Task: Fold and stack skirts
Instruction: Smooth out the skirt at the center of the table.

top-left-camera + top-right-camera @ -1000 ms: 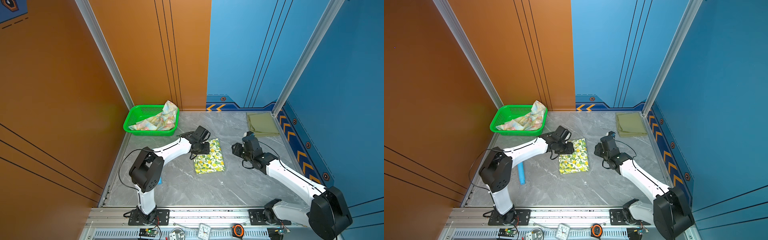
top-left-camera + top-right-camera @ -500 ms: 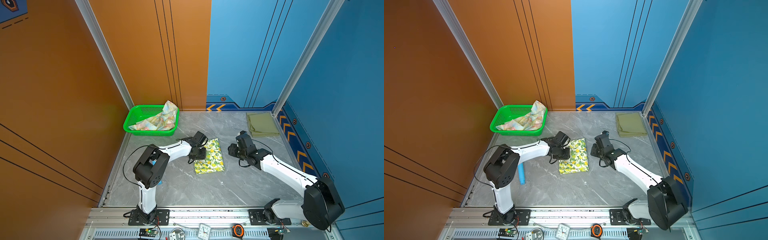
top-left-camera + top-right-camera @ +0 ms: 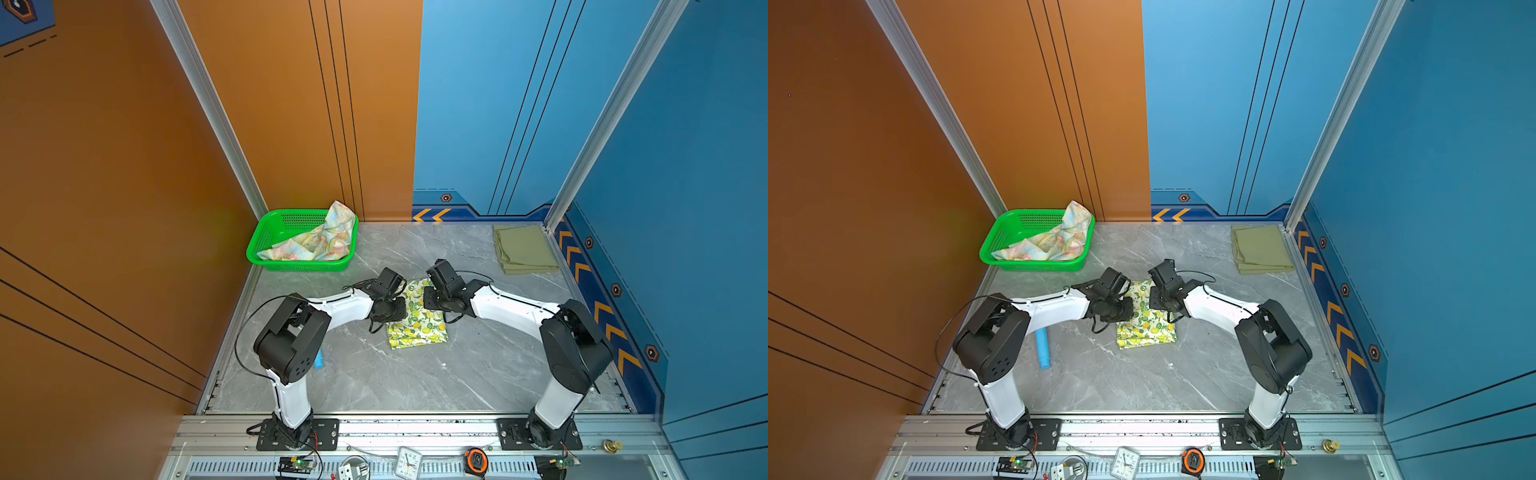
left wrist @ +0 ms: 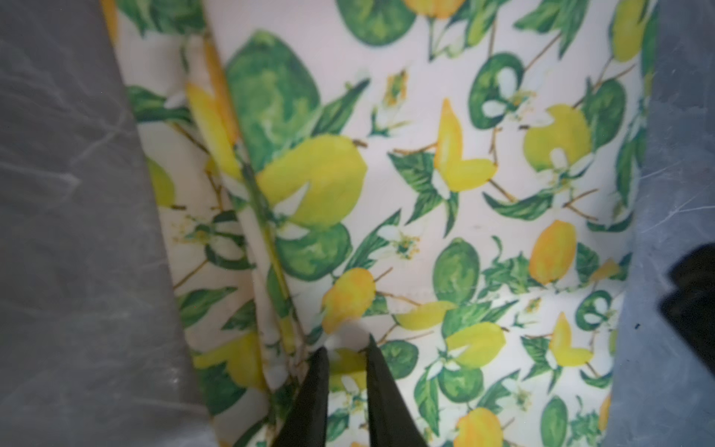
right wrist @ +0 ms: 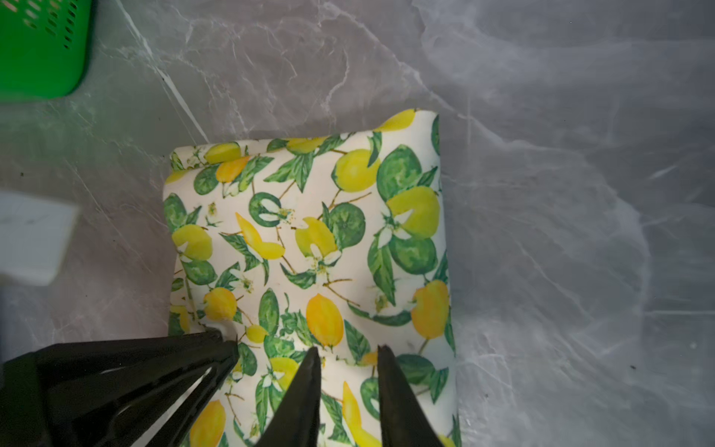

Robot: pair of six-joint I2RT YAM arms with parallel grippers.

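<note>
The lemon-print skirt (image 3: 419, 326) (image 3: 1145, 328) lies folded mid-table. My left gripper (image 4: 347, 342) is down on its far left part, jaws nearly together, with the cloth lying unpinched under the tips; the right wrist view shows that gripper (image 5: 230, 342) too. My right gripper (image 5: 348, 347) hovers over the far right part, its fingers (image 5: 309, 387) a narrow gap apart with flat cloth below. The olive skirt (image 3: 524, 249) lies folded at the back right corner. The pastel flowered skirt (image 3: 316, 241) sits crumpled in the basket.
The green basket (image 3: 259, 243) (image 5: 38, 50) stands at the back left against the orange wall. A light-blue toy (image 3: 1042, 347) lies on the table under my left arm. Blue walls close the back and right sides. A metal rail with small items runs along the front.
Both arms have come in over the lemon skirt's far edge, the right one from the bare table beside it. Both pairs of jaws have narrowed, the right pair still above the cloth.
</note>
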